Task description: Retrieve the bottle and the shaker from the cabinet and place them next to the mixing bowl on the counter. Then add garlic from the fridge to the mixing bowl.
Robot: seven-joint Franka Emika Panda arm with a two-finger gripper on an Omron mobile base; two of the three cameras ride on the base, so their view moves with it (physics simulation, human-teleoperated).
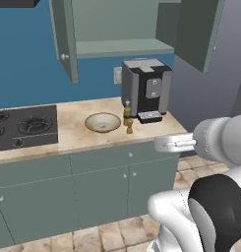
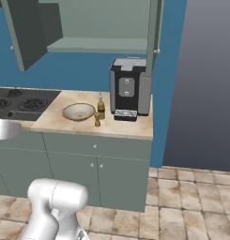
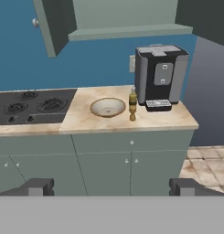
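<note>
A: We check the counter first. Where do the task items stand, taking the bowl as reference?

B: The bottle stands upright just beside the bowl, on the side facing the coffee machine. The shaker stands upright just in front of the bottle, also beside the bowl. We judge both are already set where the task wants them, close enough to the bowl to count as next to it, yet clear of its rim so the bowl stays open for loading.

A: And the cabinet?

B: It hangs above the bowl with both doors swung open. Its visible shelf is bare, which fits the two items having been taken out.

A: State of the gripper?

B: Released. In the hand view the two fingertips sit wide apart at the bottom, with nothing between them. The hand is well back from the bowl, facing the counter from the floor side.

A: Why empty and spread?

B: We judge the remaining step is the garlic, so the jaws are ready for a fresh pick. The dark panel beyond the coffee machine, away from the bowl, may be the fridge; we cannot tell for certain. The garlic itself is not visible to us.
</note>
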